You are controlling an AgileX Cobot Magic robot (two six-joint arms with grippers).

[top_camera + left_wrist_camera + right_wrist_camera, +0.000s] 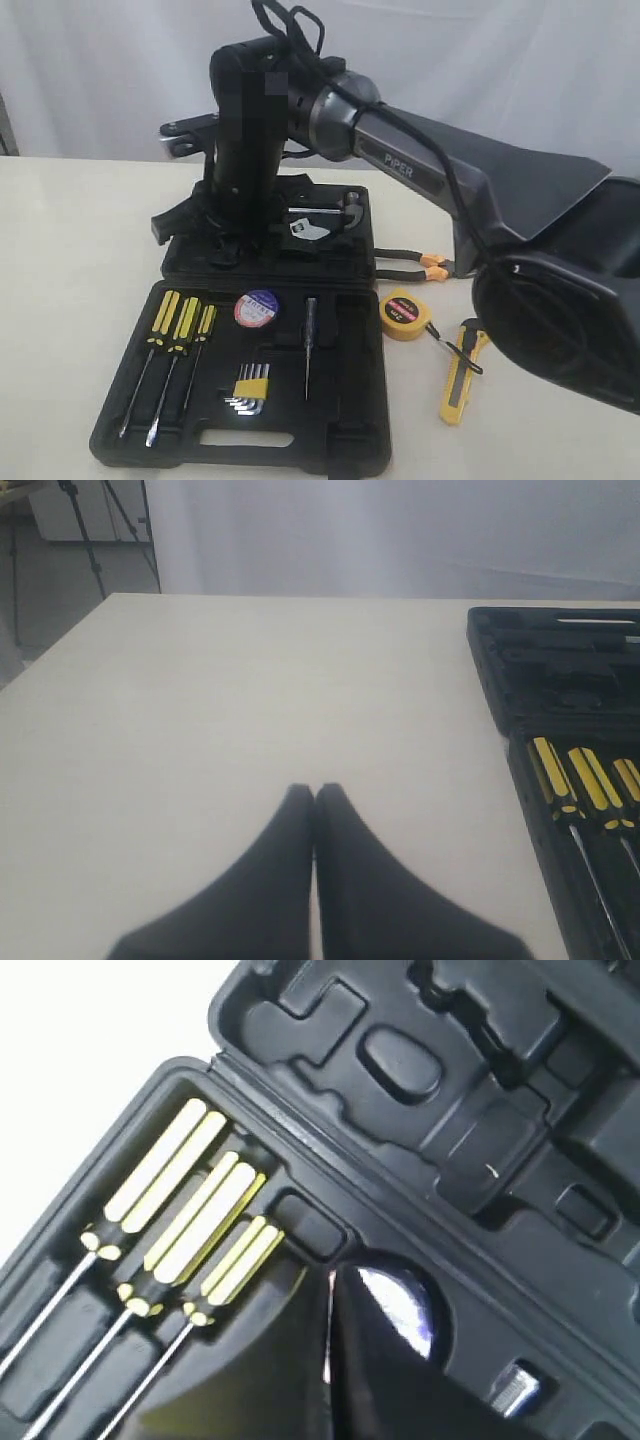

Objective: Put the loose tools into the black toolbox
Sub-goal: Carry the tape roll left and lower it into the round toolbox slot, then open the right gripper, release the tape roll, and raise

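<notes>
Black toolbox point(340, 400): large flat moulded-plastic case, lying open on the pale table point(60, 250), two hinged halves, slot handle at the near edge. Tool-shaped recesses throughout.

Near half holds three yellow-and-black screwdrivers point(180, 330) side by side, yellow-clipped hex keys point(250, 388), one thin driver point(310, 345), and the black tape roll point(259, 307), white-blue label up, seated in a round recess beside the screwdriver handles.

Loose tools outside the box, all on the table to its right:
- orange-and-black pliers point(410, 258), just beside the far half, partly hidden under the arm;
- round yellow tape measure point(405, 313), near the right edge of the near half, with a black cord trailing toward the knife;
- yellow-and-black utility knife point(460, 375), further right, lying apart from the box.

Right gripper point(330, 1280): arm reaches across from the right and points down over the left part of the near half. Fingers pressed together, nothing between them. Wrist view shows the tips at the edge of the tape roll, beside the screwdriver handles. Contact with the box: cannot tell.

Left gripper point(314, 792): fingers closed tip to tip, empty, over bare table well apart from the box's left edge.
</notes>
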